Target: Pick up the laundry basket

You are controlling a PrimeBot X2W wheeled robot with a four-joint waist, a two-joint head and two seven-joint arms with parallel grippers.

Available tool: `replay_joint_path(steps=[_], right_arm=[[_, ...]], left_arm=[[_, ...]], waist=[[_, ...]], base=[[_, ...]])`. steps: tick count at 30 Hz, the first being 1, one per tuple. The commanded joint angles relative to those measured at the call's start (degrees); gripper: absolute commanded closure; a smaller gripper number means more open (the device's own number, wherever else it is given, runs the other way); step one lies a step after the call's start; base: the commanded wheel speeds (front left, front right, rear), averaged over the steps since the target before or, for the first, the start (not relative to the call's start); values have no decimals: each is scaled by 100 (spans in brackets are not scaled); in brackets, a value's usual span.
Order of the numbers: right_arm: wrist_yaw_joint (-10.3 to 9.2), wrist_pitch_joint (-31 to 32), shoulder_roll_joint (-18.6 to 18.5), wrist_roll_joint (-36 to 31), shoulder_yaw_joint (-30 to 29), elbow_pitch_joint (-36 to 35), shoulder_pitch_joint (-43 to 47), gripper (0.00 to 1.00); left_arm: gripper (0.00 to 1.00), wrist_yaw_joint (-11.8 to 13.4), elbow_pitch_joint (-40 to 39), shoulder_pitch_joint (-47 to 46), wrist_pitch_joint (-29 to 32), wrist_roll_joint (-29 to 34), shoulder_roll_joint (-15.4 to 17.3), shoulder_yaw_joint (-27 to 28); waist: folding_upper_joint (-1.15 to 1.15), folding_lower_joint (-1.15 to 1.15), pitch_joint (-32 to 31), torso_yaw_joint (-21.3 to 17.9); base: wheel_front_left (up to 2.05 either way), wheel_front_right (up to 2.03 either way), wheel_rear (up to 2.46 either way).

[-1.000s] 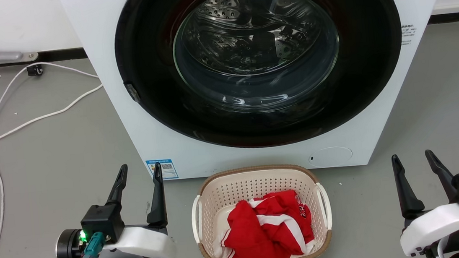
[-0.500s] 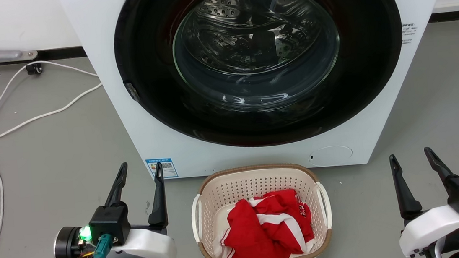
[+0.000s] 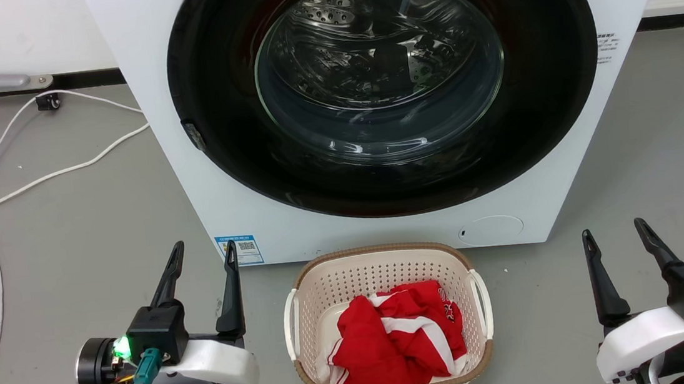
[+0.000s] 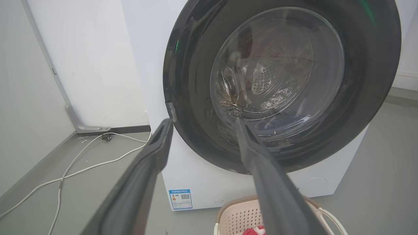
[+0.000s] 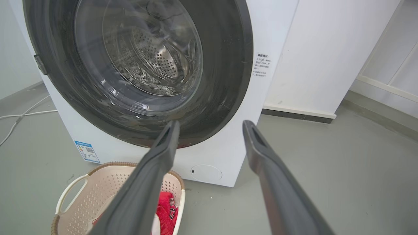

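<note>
Laundry basket: the laundry basket is sitting on the grey floor, just in front of the washing machine and below its round door. It is standing upright, with its brown rim facing up.
Basket position between arms: it is lying between the two grippers, apart from both.
Contents: a red and white garment is lying crumpled inside the basket.
Handles: the white side handles are sticking out on the left and right walls, with nothing touching them.
Left gripper: the left gripper is hovering to the left of the basket with its fingers spread apart and holding nothing. In the left wrist view its fingers are pointing at the machine's front, with the basket showing at the bottom edge.
Right gripper: the right gripper is hovering well to the right of the basket, with its fingers likewise parted and holding nothing. In the right wrist view the basket is showing at the lower left.
Cable: a white cable is trailing across the floor left of the machine.
</note>
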Motion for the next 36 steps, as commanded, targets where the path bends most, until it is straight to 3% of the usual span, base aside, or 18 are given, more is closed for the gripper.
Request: replay_joint_path(steps=[1, 17, 26, 36], right_arm=[[-4, -37, 24, 2, -3, 6, -24, 0], [-4, 64, 22, 124, 42, 149, -401, 0], [-4, 546, 22, 289, 108, 715, -1191, 0], [-4, 1336, 19, 524, 376, 1630, -2109, 0]], left_arm=[[0, -11, 12, -67, -28, 9, -7, 19], [0, -130, 147, -448, -21, -63, 12, 153], [0, -388, 1098, -1408, 64, -391, 137, 133], [0, -556, 2286, -2502, 571, -905, 307, -148]], waist=[[0, 0, 7, -4], [0, 0, 523, -55], [0, 0, 1257, -61], [0, 0, 2134, -65]], base=[[0, 0, 0], [0, 0, 0], [0, 0, 0], [0, 0, 0]])
